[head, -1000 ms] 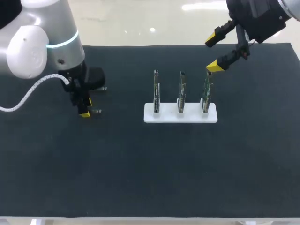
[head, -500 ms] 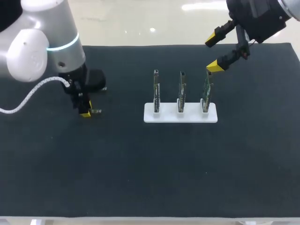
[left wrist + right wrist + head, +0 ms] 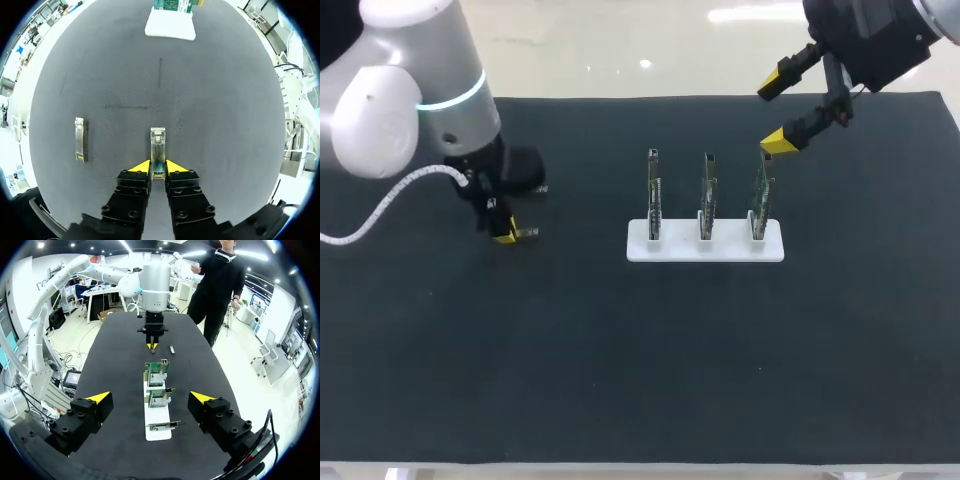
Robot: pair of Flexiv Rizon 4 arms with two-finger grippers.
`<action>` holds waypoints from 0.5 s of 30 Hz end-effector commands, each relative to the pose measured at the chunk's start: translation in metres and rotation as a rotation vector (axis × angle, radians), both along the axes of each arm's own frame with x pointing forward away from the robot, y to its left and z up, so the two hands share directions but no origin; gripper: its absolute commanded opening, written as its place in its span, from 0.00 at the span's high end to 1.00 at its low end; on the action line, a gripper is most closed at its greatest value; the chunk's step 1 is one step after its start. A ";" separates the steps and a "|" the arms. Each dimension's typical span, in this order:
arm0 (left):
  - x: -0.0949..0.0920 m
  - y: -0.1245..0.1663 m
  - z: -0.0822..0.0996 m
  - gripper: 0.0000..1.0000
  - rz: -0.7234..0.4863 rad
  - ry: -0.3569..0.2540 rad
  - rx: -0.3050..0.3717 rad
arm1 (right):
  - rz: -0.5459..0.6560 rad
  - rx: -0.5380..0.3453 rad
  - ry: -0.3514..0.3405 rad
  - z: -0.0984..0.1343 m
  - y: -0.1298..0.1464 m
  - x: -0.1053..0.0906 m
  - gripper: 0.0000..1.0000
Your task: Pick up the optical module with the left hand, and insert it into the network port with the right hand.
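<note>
Counting from the head view, I have two optical modules, three network cards and one white holder (image 3: 705, 246) on the dark tabletop (image 3: 620, 380).

My left jaws are narrow and clamped on the first optical module (image 3: 157, 145). In the left wrist view their two yellow tips (image 3: 140, 166) press it from both sides at its near end, and the rest of its length sticks out ahead of them. In the head view that module (image 3: 527, 233) shows as a small pale sliver beside the tips, well to the left of the holder. I cannot tell whether it rests on the tabletop or hangs just above it.

The second optical module (image 3: 79, 146) lies flat on the tabletop beside the jaws, apart from them and roughly parallel to the held one. The right wrist view shows it (image 3: 172, 349) just beside the left arm's tips.

The three cards stand upright in a row in the holder, each in its own slot: the card nearest my left arm (image 3: 654, 195), the middle card (image 3: 708, 195) and the card nearest my right arm (image 3: 760, 195). The right wrist view lines them up one behind another (image 3: 157, 374) (image 3: 159, 397) (image 3: 162, 426).

My right jaws are spread wide and hold nothing. In the head view one yellow fingertip (image 3: 780, 142) sits just over the top of the nearest card, and the other is higher and farther back.
</note>
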State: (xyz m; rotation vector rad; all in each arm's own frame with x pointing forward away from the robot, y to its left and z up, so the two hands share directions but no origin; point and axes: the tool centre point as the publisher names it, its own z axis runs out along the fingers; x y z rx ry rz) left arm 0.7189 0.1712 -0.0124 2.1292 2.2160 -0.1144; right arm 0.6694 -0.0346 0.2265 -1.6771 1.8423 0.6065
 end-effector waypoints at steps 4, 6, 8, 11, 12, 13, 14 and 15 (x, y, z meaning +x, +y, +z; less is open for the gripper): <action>-0.009 0.002 0.023 1.00 -0.026 0.004 -0.088 | 0.000 0.002 -0.001 0.000 0.000 0.000 0.00; -0.012 0.000 0.033 1.00 -0.036 0.005 -0.134 | 0.000 0.002 -0.001 0.000 0.000 0.000 0.00; -0.016 -0.002 0.047 1.00 -0.046 0.016 -0.174 | 0.000 0.002 -0.001 0.000 0.000 0.000 0.00; -0.022 -0.007 0.069 1.00 -0.066 0.025 -0.254 | 0.000 0.002 -0.001 0.000 0.000 0.000 0.00; -0.023 -0.008 0.074 1.00 -0.071 0.025 -0.274 | 0.000 0.002 -0.001 0.000 0.000 0.000 0.00; -0.025 -0.009 0.083 1.00 -0.079 0.033 -0.301 | 0.000 0.002 -0.001 0.000 0.000 0.000 0.00; -0.026 -0.009 0.089 1.00 -0.088 0.033 -0.326 | 0.000 0.002 -0.001 0.000 0.000 0.000 0.00; -0.027 -0.009 0.094 1.00 -0.092 0.037 -0.340 | 0.000 0.002 -0.001 0.000 0.000 0.000 0.00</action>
